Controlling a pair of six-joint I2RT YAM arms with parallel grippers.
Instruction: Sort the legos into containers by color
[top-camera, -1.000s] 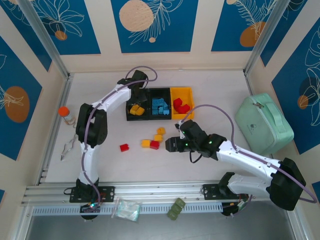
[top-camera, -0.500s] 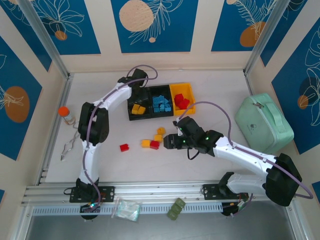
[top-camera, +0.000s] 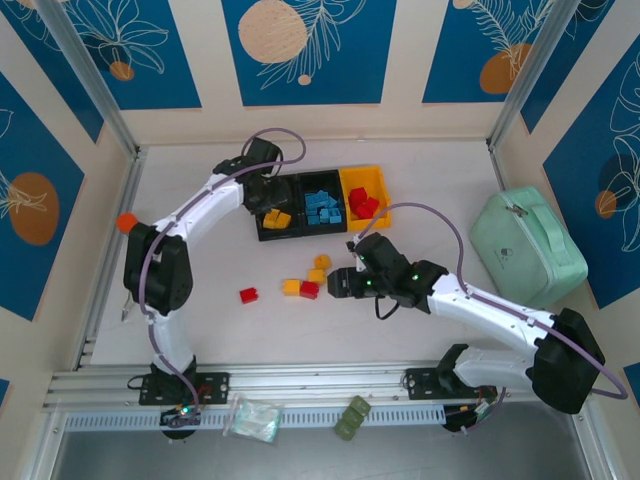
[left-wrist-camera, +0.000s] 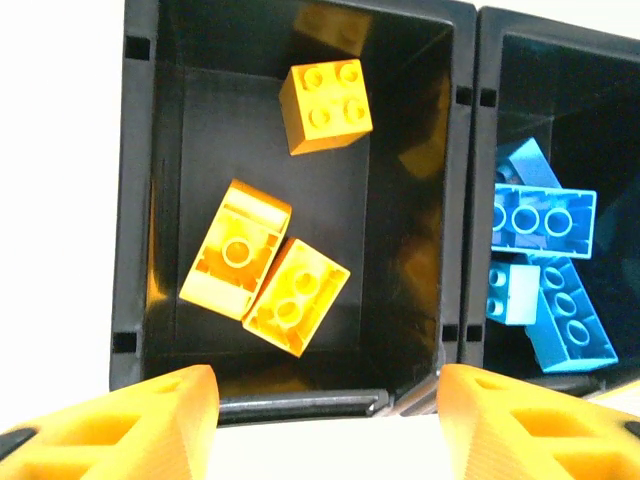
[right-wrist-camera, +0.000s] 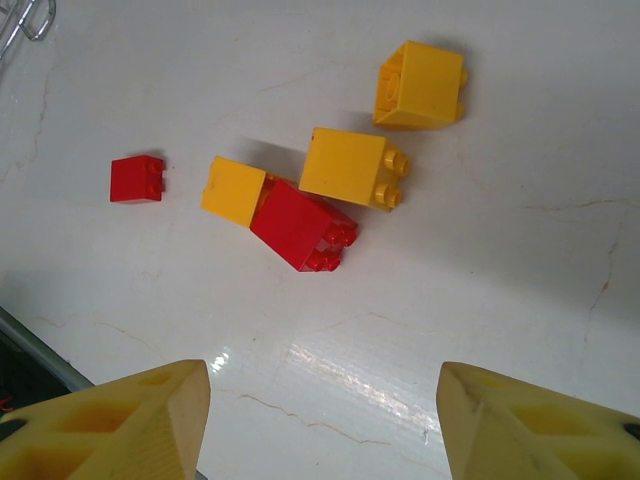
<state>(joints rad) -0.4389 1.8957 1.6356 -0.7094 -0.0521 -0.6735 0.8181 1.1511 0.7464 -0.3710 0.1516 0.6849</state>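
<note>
The left pincer (left-wrist-camera: 325, 432) hangs open and empty over the left black bin (left-wrist-camera: 137, 200). In it three yellow-orange bricks (left-wrist-camera: 325, 105) lie, one studs up, two of them side by side on a slant. Blue bricks (left-wrist-camera: 543, 222) lie in the middle bin (left-wrist-camera: 487, 200). The right pincer (right-wrist-camera: 325, 430) stands open and empty above the tabletop (right-wrist-camera: 520, 250). There a red brick (right-wrist-camera: 298, 225) lies diagonally, studs toward the lower right, against a yellow brick (right-wrist-camera: 233, 190).

The left arm (top-camera: 195, 208) and right arm (top-camera: 490, 308) have white links, black joints and looping mauve cables (top-camera: 414, 206); the fingertips (right-wrist-camera: 120, 420) are yellow-orange wedges.
</note>
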